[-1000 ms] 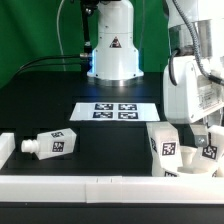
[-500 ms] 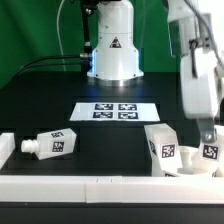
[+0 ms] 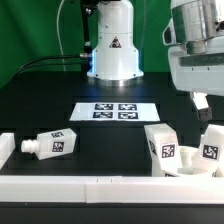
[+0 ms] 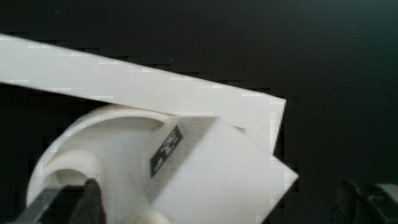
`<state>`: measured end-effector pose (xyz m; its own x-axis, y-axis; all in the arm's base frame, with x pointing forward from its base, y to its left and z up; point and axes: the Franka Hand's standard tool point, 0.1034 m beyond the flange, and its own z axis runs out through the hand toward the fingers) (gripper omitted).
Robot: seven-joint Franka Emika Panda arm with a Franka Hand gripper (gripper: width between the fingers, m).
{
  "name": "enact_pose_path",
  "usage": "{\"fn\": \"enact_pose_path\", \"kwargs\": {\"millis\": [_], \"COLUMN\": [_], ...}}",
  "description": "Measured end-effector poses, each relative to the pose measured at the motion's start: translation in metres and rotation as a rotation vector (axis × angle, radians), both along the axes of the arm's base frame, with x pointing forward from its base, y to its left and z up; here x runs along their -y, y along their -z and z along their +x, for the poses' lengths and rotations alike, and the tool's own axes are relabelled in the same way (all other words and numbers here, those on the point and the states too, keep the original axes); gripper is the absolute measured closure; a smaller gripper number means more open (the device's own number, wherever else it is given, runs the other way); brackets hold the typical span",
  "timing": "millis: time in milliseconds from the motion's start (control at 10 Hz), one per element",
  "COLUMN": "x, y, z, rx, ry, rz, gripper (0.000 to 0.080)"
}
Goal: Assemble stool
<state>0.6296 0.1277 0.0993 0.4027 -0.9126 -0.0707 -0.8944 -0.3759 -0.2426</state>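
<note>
The stool parts lie in the exterior view. One white tagged leg (image 3: 52, 145) lies on its side at the exterior view's left. A second leg (image 3: 163, 143) stands at the exterior view's right, against the round seat (image 3: 190, 157). A third leg (image 3: 213, 137) stands tilted at the seat's far right. My gripper (image 3: 201, 100) hangs above these parts, open and empty, clear of them. In the wrist view the gripper (image 4: 222, 215) has its dark fingers wide apart over the seat's rounded edge (image 4: 98, 150) and a tagged leg (image 4: 231, 170).
The marker board (image 3: 115, 110) lies in the middle of the black table, in front of the arm's base (image 3: 113, 55). Long white border rails (image 3: 100, 185) run along the front edge and show in the wrist view (image 4: 107, 80). A green backdrop stands behind.
My gripper has risen a little, to just above the seat and third leg. The third leg, partly hidden before by the gripper, now shows standing free.
</note>
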Motion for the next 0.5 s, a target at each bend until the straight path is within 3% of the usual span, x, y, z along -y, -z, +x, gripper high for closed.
{"fn": "enact_pose_path", "kwargs": {"millis": [300, 500], "x": [-0.0022, 0.0006], "y": [-0.0123, -0.0123], "z": [0.0078, 0.0081], "rx": [0.073, 0.085], "ry": [-0.66, -0.819], "rz": [-0.176, -0.209], "gripper": [0.015, 0.015]}}
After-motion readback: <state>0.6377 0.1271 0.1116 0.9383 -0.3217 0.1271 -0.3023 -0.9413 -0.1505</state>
